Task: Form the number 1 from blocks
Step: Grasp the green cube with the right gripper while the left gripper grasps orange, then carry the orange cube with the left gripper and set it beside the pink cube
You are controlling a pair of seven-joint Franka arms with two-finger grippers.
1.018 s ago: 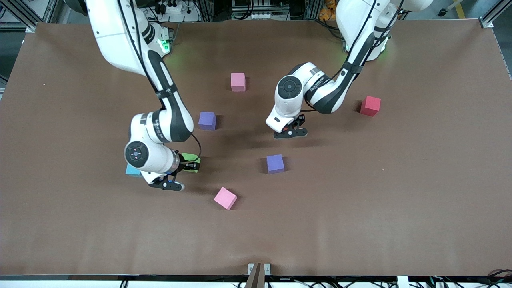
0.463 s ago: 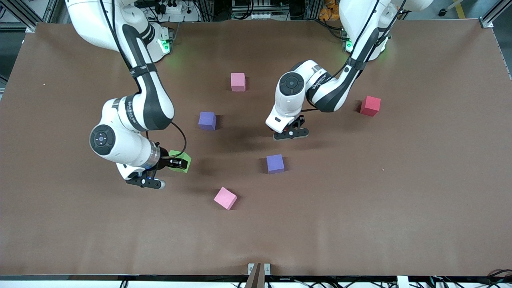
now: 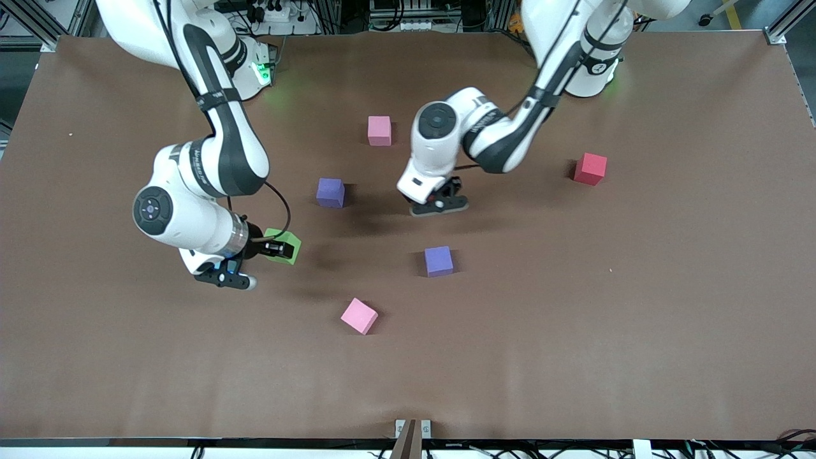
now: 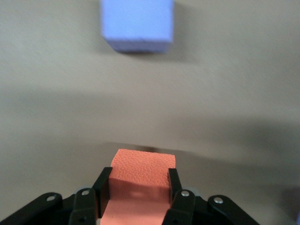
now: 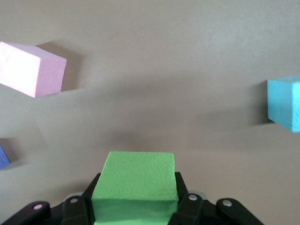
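Note:
My right gripper is shut on a green block, held over bare table toward the right arm's end; in the right wrist view the green block fills the right gripper. In the left wrist view the left gripper is shut on an orange block. From the front the left gripper hangs over the table's middle, its hand hiding the orange block. On the table lie two purple blocks and two pink blocks.
A red block sits toward the left arm's end. The right wrist view shows a cyan block and a pink block. A purple block lies ahead in the left wrist view. The brown table is bare near the front camera.
The right arm has carried the green block toward its own end of the table and now hides the cyan block in the front view. The left arm has shifted toward the right arm's end.

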